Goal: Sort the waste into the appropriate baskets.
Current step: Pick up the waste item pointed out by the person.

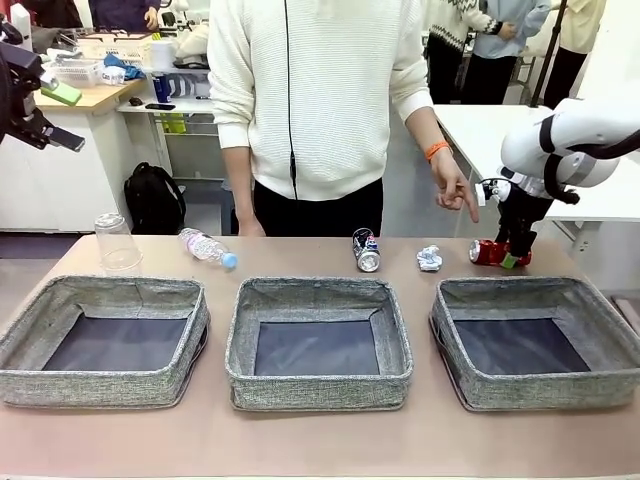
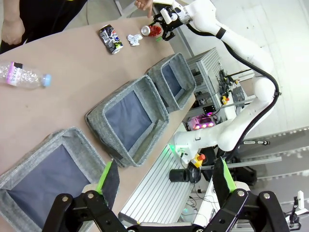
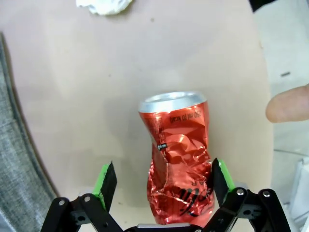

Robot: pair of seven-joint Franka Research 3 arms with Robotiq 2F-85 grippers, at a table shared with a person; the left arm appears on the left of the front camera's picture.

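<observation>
Right claw open, green pads flanking crushed red can, creased glossy metal with silver rim, on matte tan surface, left claw open.

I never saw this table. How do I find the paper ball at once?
Take the right basket of the three grey ones. Just beyond its far left corner lies the paper ball, between a dark blue-silver can and a crushed red can. It alone is white paper; both neighbours are metal cans.
</observation>
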